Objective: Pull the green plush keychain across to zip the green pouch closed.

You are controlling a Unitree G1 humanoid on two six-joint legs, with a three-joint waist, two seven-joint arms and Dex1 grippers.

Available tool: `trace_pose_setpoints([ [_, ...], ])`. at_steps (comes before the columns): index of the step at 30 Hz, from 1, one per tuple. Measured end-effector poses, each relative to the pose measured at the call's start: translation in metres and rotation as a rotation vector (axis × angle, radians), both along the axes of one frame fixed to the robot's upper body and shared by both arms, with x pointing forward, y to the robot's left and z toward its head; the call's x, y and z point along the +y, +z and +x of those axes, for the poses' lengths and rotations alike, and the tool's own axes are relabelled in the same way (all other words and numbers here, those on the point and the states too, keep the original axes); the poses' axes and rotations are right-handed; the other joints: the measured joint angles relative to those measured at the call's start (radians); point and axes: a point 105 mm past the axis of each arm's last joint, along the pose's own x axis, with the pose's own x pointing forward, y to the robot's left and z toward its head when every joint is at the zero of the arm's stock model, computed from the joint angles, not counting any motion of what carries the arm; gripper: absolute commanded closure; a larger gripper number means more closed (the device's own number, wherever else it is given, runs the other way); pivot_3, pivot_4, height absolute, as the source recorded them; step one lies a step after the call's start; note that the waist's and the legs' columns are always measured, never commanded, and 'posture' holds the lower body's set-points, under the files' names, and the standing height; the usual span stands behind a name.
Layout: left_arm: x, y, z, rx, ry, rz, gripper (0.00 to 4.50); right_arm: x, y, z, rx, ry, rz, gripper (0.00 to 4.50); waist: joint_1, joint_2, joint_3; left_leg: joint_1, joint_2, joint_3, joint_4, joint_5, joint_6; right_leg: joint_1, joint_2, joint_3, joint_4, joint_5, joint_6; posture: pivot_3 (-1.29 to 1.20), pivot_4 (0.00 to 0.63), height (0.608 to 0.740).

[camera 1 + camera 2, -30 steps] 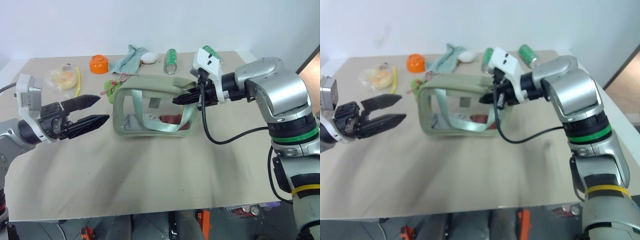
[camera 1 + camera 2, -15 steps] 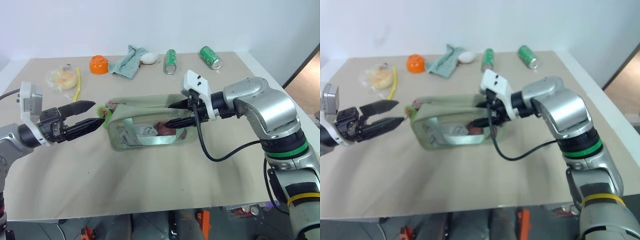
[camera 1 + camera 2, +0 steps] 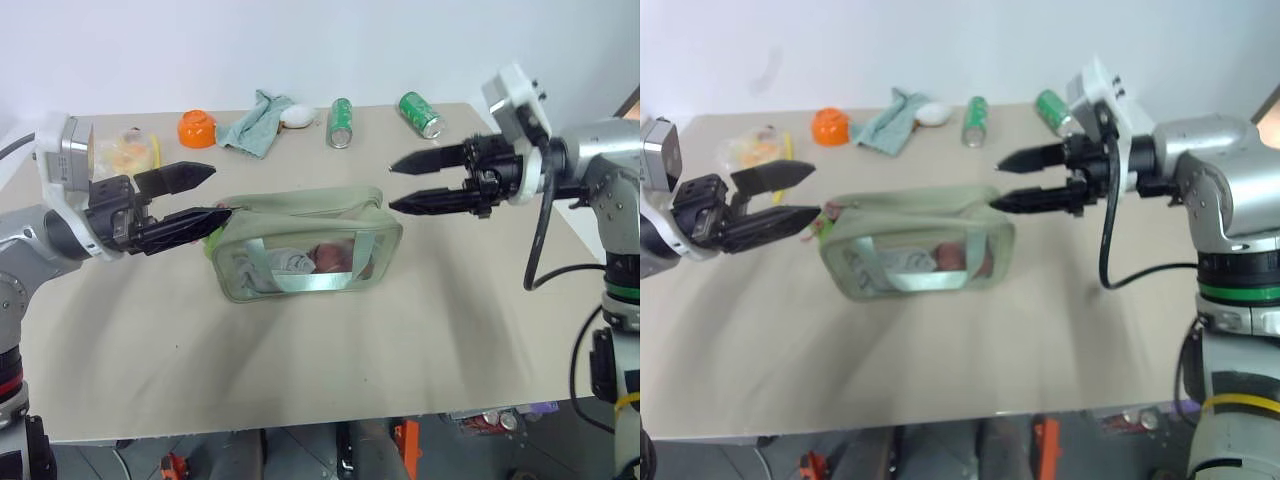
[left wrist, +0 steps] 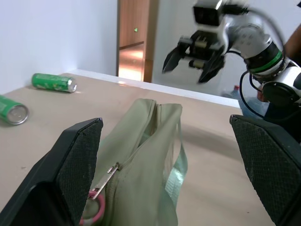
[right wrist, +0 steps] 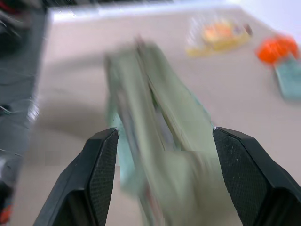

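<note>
Tan table (image 3: pixel 330 370). Mid-table: green pouch (image 3: pixel 305 250). Along far edge: clear bag (image 3: pixel 125 152), contents possibly food; orange bowl (image 3: pixel 197 127), teal rag (image 3: pixel 258 122), white lump (image 3: pixel 297 116), two green cans (image 3: pixel 342 122) (image 3: pixel 420 113).

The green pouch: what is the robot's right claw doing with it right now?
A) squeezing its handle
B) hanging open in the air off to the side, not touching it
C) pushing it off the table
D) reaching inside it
B: the right claw hangs open above the table, clear of the green pouch.
</note>
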Motion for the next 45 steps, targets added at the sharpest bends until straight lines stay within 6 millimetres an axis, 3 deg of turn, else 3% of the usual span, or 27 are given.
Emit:
trace_pose_setpoints([
  [5,0.001,-0.006,0.005,0.029,0.005,-0.008,0.00,-0.007,-0.029,0.011,0.057,-0.061,-0.035,1.19,-0.001,0.000,0.000,0.000,0.000,0.000,0.001,0.000,0.000,0.000,0.000,0.000,0.000,0.000,0.000,0.00,0.150,0.740],
  [14,-0.003,-0.004,0.009,0.026,-0.005,-0.043,0.00,0.005,-0.041,0.016,0.090,-0.045,-0.026,1.19,0.002,0.000,0.000,0.000,0.000,0.000,0.001,0.000,0.000,0.000,0.000,0.000,0.000,0.001,0.000,0.00,0.150,0.740],
  [17,-0.004,-0.005,0.011,0.036,0.000,-0.071,0.00,0.009,-0.044,0.017,0.097,-0.037,-0.020,1.84,0.001,-0.001,0.000,0.000,0.000,0.000,0.001,0.000,0.000,0.000,0.000,0.000,0.000,0.001,0.000,0.00,0.150,0.740],
  [24,0.001,-0.011,0.015,0.067,0.046,-0.105,0.00,0.009,-0.047,0.021,0.101,-0.056,-0.012,4.23,0.002,-0.001,0.000,0.000,0.000,0.000,0.001,0.000,0.000,0.001,0.000,0.000,0.000,0.001,0.001,0.00,0.150,0.740],
  [27,0.006,-0.016,0.018,0.090,0.080,-0.121,0.00,0.009,-0.047,0.022,0.099,-0.061,-0.011,4.23,0.002,-0.001,0.000,0.000,0.000,0.000,0.001,0.000,0.000,0.001,0.000,0.000,0.000,0.001,0.001,0.00,0.150,0.740],
  [36,0.069,-0.060,0.037,0.261,0.364,-0.158,0.00,0.009,-0.049,0.023,0.107,-0.074,-0.005,4.23,0.002,-0.001,0.000,0.000,0.001,0.000,0.001,0.000,0.000,0.000,0.001,0.000,0.000,0.001,0.000,0.00,0.150,0.740],
  [45,0.075,-0.083,0.043,0.313,0.403,-0.125,0.00,0.009,-0.052,0.023,0.117,-0.080,0.004,4.23,0.002,-0.001,0.000,0.001,0.001,0.000,0.001,0.000,0.000,0.000,0.001,0.000,0.000,0.001,0.000,0.00,0.150,0.740],
])
